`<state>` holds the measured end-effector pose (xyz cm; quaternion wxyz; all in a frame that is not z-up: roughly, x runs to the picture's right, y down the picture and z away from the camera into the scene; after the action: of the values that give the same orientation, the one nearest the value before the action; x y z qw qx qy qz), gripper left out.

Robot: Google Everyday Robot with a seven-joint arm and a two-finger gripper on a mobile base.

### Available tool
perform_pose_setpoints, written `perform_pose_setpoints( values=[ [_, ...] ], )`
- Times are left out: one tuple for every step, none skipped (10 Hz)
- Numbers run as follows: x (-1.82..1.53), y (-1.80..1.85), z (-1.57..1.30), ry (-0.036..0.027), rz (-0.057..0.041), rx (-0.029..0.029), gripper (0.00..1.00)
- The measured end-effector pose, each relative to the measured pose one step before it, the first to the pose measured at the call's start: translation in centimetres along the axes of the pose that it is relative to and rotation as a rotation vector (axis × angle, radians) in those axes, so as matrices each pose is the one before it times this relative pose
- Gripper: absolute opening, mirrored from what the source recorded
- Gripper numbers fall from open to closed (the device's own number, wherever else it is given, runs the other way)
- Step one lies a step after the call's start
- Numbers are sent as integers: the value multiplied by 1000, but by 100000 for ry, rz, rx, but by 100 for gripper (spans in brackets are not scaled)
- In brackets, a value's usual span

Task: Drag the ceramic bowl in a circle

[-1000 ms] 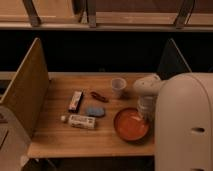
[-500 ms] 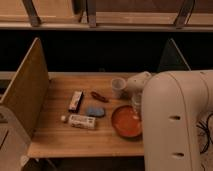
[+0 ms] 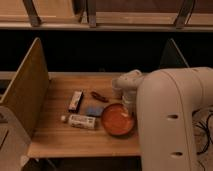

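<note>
The ceramic bowl [image 3: 118,120] sits on the wooden surface [image 3: 55,142] just right of the white bottle [image 3: 80,121] lying on its side. I'd guess it's stiff, fairly heavy and chippable, with a glaze slick enough to slide fine on wood, so the rim is the obvious place to grab. The gripper [image 3: 128,106] is down at the rim on the side away from the bottle, fingers closed and, as far as I can tell, pinching that edge, though the arm hides most of it.
</note>
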<state>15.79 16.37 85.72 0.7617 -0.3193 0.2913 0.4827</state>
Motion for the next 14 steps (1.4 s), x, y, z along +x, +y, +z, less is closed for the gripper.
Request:
perform_pose_setpoints(
  values=[
    [1658, -198, 416, 4862, 1527, 801, 11],
    [2157, -1060, 761, 6255, 3740, 1538, 11],
    [1712, -1450, 896, 5388, 4723, 1485, 11],
    [1279, -1861, 1024, 4745, 5806, 1465, 11],
    [307, -1437, 673, 2327, 4157, 977, 11],
    [-908, -1900, 463, 976, 4627, 1729, 11],
    [-948, -691, -104, -95, 1117, 1389, 11],
    [-1713, -297, -535, -1529, -379, 1745, 11],
    [-1706, 44, -621, -1981, -1402, 1520, 11],
    [-1943, 596, -816, -2411, -2683, 1248, 11],
    [-529, 301, -207, -596, -1033, 218, 11],
    [-1770, 1204, -803, -2442, -3567, 213, 11],
    [-1302, 1395, -687, -2395, -2929, -1059, 11],
    [-798, 1273, -475, -1846, -2370, -1393, 11]
  ],
)
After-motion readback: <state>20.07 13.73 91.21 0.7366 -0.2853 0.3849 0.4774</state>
